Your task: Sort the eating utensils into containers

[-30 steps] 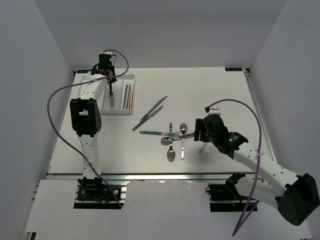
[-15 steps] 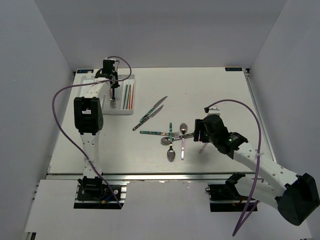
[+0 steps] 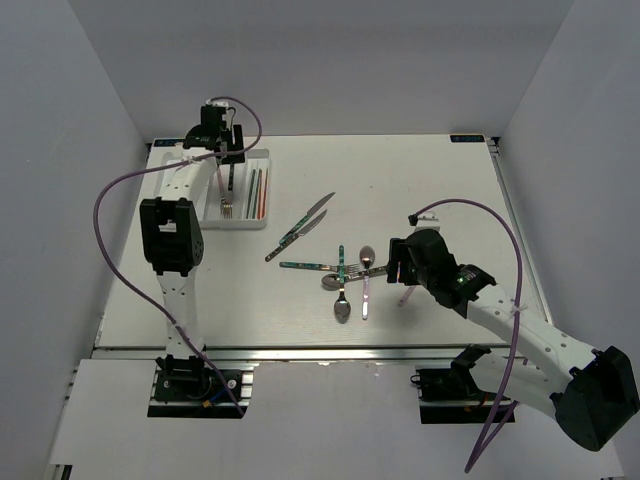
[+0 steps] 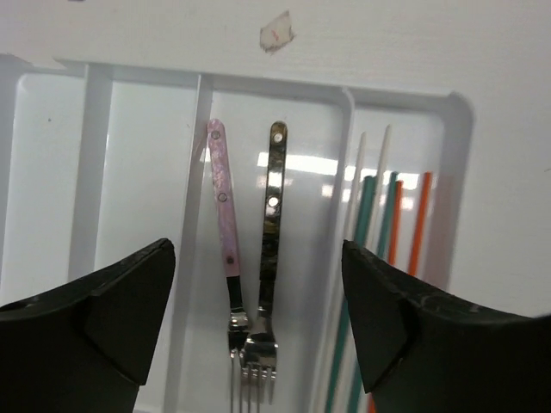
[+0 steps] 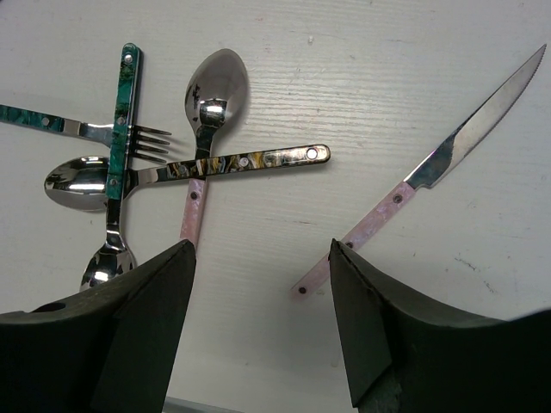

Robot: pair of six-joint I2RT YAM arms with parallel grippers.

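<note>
My left gripper (image 3: 226,158) hangs open over the far end of the white tray (image 3: 240,225), holding nothing. Below it, in the left wrist view, a pink-handled fork (image 4: 225,224) and a dark patterned fork (image 4: 272,232) lie side by side in one compartment, between the open gripper's (image 4: 256,247) fingers. Teal, white and orange chopsticks (image 4: 379,232) fill the compartment to the right. My right gripper (image 3: 395,265) hovers open and empty over the table. A pink-handled knife (image 5: 405,194) lies just right of it, and a crossed heap with a pink-handled spoon (image 5: 211,95) and a dark patterned spoon (image 5: 232,163) lies to its left.
A teal-handled knife and a dark patterned knife lie diagonally mid-table between the tray and the heap. A teal spoon (image 5: 120,129) and a teal fork (image 5: 77,127) cross in the heap. The tray's other compartments (image 4: 138,189) on the left show nothing in them.
My left gripper has opened and let the dark patterned fork drop into the tray beside the pink one, then drawn back slightly. The right arm has not moved.
</note>
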